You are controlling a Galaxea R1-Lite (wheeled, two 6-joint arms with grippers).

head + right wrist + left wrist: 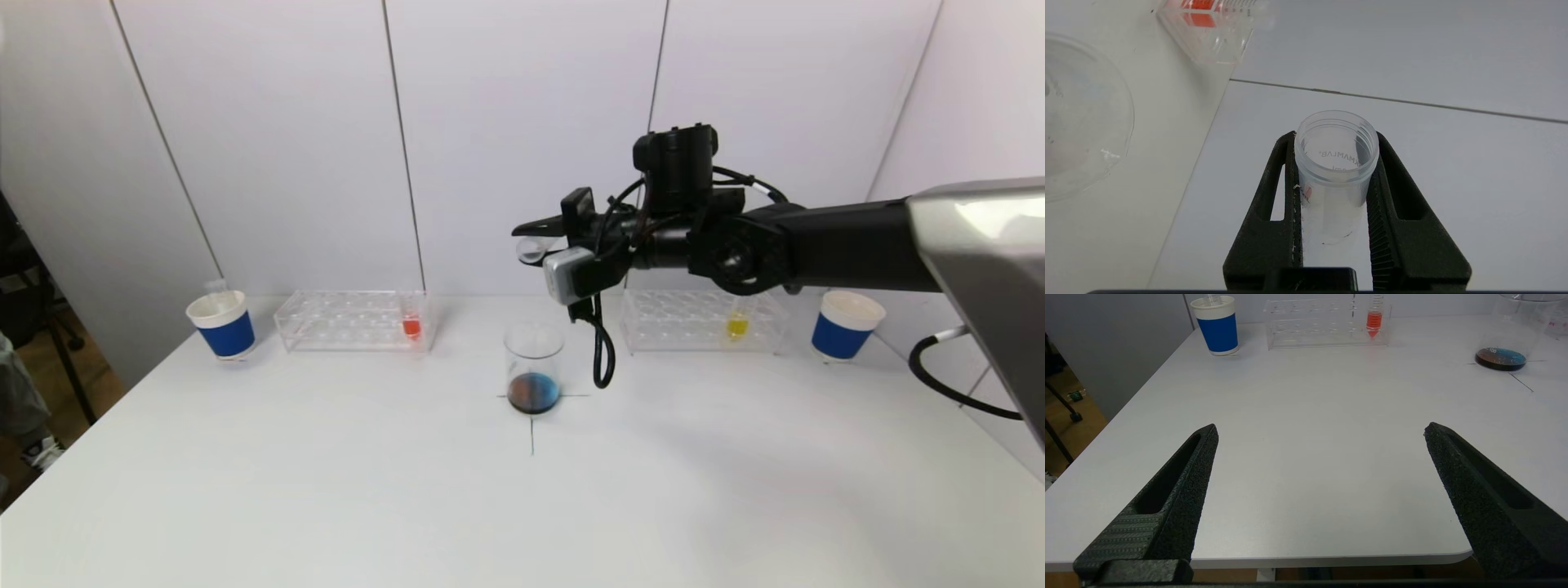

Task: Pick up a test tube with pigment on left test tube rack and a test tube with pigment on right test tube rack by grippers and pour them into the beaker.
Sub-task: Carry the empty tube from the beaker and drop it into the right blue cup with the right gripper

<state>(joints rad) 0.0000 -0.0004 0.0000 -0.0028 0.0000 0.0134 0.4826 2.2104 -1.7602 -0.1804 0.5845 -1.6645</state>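
My right gripper (535, 237) is shut on a clear, empty test tube (1334, 163), held tilted on its side high above the glass beaker (534, 367). The beaker stands on a cross mark at the table's middle and holds dark blue-brown liquid. The left rack (355, 320) holds a tube of red pigment (411, 325). The right rack (702, 320) holds a tube of yellow pigment (737, 325). My left gripper (1321, 433) is open and empty, high over the table's near left edge, out of the head view.
A blue-and-white paper cup (221, 324) stands left of the left rack, with a clear tube in it. Another paper cup (845, 325) stands right of the right rack. White wall panels stand close behind the racks.
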